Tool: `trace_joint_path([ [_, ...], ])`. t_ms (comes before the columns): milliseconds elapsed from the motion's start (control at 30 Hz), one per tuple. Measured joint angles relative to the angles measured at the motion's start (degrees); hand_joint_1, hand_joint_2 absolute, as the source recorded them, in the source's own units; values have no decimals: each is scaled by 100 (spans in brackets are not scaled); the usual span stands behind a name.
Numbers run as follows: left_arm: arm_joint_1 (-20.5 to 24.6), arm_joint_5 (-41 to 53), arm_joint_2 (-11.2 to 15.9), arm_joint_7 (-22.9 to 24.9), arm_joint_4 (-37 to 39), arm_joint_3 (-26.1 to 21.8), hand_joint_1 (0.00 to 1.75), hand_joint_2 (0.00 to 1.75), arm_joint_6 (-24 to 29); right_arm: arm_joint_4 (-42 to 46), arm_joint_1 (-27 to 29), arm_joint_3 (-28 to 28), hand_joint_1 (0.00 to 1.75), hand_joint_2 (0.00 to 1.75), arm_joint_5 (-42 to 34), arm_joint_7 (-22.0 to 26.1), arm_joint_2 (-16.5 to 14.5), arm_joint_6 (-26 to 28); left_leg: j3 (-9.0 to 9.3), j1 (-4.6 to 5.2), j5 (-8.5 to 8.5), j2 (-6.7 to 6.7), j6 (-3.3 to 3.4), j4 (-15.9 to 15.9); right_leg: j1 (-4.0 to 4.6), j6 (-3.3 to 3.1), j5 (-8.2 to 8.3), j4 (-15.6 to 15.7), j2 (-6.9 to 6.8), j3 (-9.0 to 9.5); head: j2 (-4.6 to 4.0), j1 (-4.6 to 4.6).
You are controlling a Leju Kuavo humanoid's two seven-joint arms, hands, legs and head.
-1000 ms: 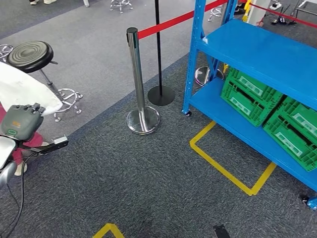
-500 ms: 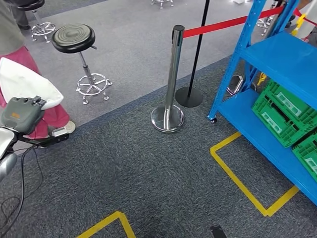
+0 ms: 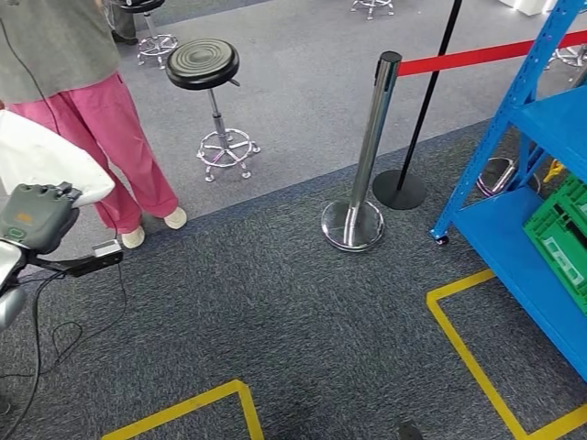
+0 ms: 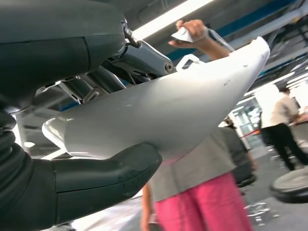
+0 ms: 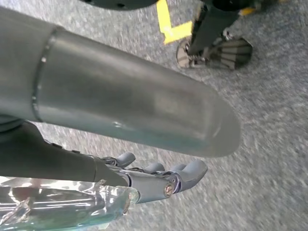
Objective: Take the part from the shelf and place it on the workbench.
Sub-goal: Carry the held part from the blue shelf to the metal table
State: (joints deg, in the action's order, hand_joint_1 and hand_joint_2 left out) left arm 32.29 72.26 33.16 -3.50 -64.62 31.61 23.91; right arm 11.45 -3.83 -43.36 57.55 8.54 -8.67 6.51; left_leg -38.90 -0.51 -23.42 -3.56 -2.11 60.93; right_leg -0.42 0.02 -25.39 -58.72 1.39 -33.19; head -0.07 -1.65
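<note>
Part (image 4: 171,115) in left hand (image 4: 91,178) grip

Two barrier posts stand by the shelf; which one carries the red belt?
The shiny chrome post nearer the camera: the red belt runs from its top. The thin black pole behind it, on a flat black disc base, crosses the belt.

Your head view cut the blue shelf (image 3: 547,183) and its green crate (image 3: 564,240) at the right edge, and the person (image 3: 90,110) at the top. The white part (image 4: 171,110) hid most of the left hand's fingers (image 4: 105,175).
</note>
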Motion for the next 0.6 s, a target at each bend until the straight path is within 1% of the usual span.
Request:
trace_joint_path([
  [33,-17,-14,14,4,-17,-2,175,175,5,0,4,0,0,0,4,-2,-3,9,-172,10,-193,168,-16,371,13,-18,-1,2,-73,-2,0,-15],
  [67,-45,-26,21,7,-30,-2,175,175,9,0,6,0,0,0,7,-3,-6,17,-356,8,-371,245,-29,770,22,-28,-4,2,-152,-5,0,-22],
  [100,-85,-34,32,7,-38,-2,175,175,10,0,8,0,0,0,8,-7,-10,24,-490,5,-476,275,-36,1074,28,-34,-8,2,-234,-6,0,-20],
  [133,-127,-42,47,7,-43,-4,175,175,11,0,9,0,0,0,8,-9,-16,33,-531,4,-476,286,-39,1187,30,-37,-13,2,-317,-7,0,-22],
  [167,-163,-46,67,7,-48,-10,175,175,11,0,10,1,0,0,8,-11,-27,47,-456,4,-378,303,-37,1074,32,-36,-18,2,-399,-6,0,-22],
  [200,-188,-49,91,7,-58,-21,175,175,11,0,10,1,0,0,7,-13,-40,62,-275,7,-215,357,-30,763,33,-31,-25,2,-480,-2,0,-23],
  [233,-201,-51,111,7,-74,-35,175,175,14,0,9,1,0,0,6,-13,-53,79,-33,18,-54,529,-21,350,42,-19,-35,1,-555,9,0,-26],
  [267,-204,-51,128,7,-94,-52,175,175,17,0,9,1,0,0,6,-12,-65,93,176,42,52,700,1,-19,64,1,-54,-5,-626,19,0,-27],
  [300,-209,-54,139,7,-117,-68,175,175,22,0,10,1,0,0,5,-10,-73,106,317,64,106,828,30,-271,86,23,-72,-7,-694,34,0,-25],
  [333,-219,-56,147,7,-134,-80,175,175,26,0,12,1,0,0,5,-9,-79,116,379,87,111,902,63,-396,108,45,-89,-5,-764,52,0,-25],
  [367,-235,-58,157,7,-145,-93,175,175,28,0,14,1,0,0,5,-7,-86,123,374,105,104,832,103,-420,119,66,-106,2,-842,69,0,-20],
  [400,-255,-61,173,7,-154,-105,175,175,28,0,15,0,0,0,4,-6,-92,129,368,99,113,738,140,-427,117,91,-123,11,-906,84,0,-21],
  [433,-269,-63,189,7,-160,-118,175,175,29,0,12,1,0,0,4,-5,-97,131,366,90,120,661,169,-434,108,122,-156,-11,-877,82,0,-21],
  [467,-272,-65,206,7,-170,-132,175,175,29,0,11,2,0,0,4,-5,-102,132,367,74,129,584,202,-442,95,152,-244,-130,-741,36,0,-12],
  [500,-269,-66,214,7,-184,-142,175,175,30,-1,13,2,0,0,4,-5,-107,132,370,53,140,512,233,-448,84,178,-386,-380,-549,-74,0,-2],
  [533,-266,-66,212,7,-197,-148,175,175,30,-2,19,2,0,0,2,-7,-110,133,367,44,142,442,253,-448,75,191,-556,-725,-343,-231,0,13],
  [567,-270,-63,202,5,-206,-147,175,175,28,-3,34,1,0,0,-1,-15,-114,136,365,40,145,357,272,-448,70,195,-737,-1154,-208,-438,0,21],
  [600,-284,-58,186,1,-212,-144,175,175,26,-5,52,0,0,0,-5,-23,-117,139,362,41,146,265,281,-447,71,195,-850,-1510,-160,-627,0,26],
])
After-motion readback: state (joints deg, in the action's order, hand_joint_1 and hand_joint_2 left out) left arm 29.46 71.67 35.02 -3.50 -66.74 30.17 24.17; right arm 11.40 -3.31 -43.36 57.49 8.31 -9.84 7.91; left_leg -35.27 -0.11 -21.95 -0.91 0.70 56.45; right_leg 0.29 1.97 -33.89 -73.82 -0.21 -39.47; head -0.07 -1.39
